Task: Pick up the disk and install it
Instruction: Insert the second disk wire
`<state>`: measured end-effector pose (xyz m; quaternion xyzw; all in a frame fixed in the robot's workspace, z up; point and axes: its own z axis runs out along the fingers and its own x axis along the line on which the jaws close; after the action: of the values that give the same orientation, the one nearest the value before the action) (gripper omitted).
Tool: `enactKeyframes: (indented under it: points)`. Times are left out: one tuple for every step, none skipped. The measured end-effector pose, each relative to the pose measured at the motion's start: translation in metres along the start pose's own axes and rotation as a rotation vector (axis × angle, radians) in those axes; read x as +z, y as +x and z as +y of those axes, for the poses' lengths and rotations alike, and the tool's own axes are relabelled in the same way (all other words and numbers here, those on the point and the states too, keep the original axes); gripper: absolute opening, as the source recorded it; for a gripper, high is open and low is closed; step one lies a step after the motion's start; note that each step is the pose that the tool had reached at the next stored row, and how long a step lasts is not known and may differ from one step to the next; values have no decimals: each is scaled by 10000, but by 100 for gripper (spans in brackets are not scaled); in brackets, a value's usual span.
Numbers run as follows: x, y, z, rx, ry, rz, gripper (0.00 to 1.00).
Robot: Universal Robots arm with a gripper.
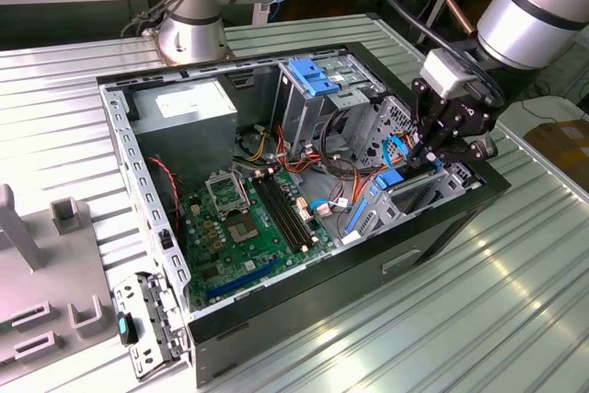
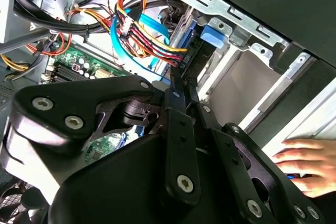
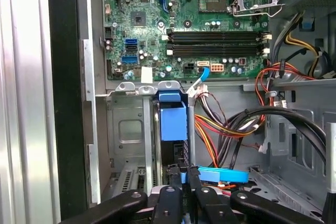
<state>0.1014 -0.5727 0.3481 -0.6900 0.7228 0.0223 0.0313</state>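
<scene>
The disk (image 3: 175,152) stands on edge in the bay at the front corner of the open computer case (image 1: 386,260). Its bright blue carrier rail (image 3: 223,174) and blue tab (image 3: 173,121) show around the dark body. My gripper (image 3: 182,170) reaches down into the bay from above, its black fingers pinched together on the disk's upper edge. In the exterior view the gripper (image 1: 416,161) hangs over the case's right end, just above the blue rail (image 1: 391,178). In the second wrist view the gripper (image 2: 178,80) meets the disk (image 2: 195,56) beside the blue tab (image 2: 212,32).
Bundles of red, yellow and blue cables (image 2: 147,30) hang close beside the bay. The green motherboard (image 1: 248,218), power supply (image 1: 189,108) and a drive cage with a blue bracket (image 1: 311,75) fill the case. A person's hand (image 2: 310,163) rests outside the case wall. Grey fixtures (image 1: 37,264) stand on the ribbed table.
</scene>
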Motion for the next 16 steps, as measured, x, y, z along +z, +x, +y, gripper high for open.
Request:
enactKeyframes:
  points:
    - [-1,-1,-1,1,-3,-72,16]
    - [0,-1,-7,-1,-4,-85,16]
    - [0,-1,-15,1,-4,-87,16]
    - [0,-1,-15,2,-4,-87,16]
    - [2,0,-15,2,-4,-85,16]
    - [4,0,-16,1,-4,-86,16]
    - [8,1,-16,1,-4,-88,16]
    - [15,3,-16,1,-4,-89,16]
    - [23,4,-16,1,-4,-93,16]
    - [29,5,-16,1,-5,-98,16]
    - [33,6,-15,1,-5,-104,16]
    - [37,7,-16,2,-6,-118,16]
    - [33,8,-16,2,-6,-127,16]
    - [21,6,-16,2,-6,-136,16]
    - [8,5,-16,2,-6,-135,16]
    - [-3,4,-16,-2,-6,-126,16]
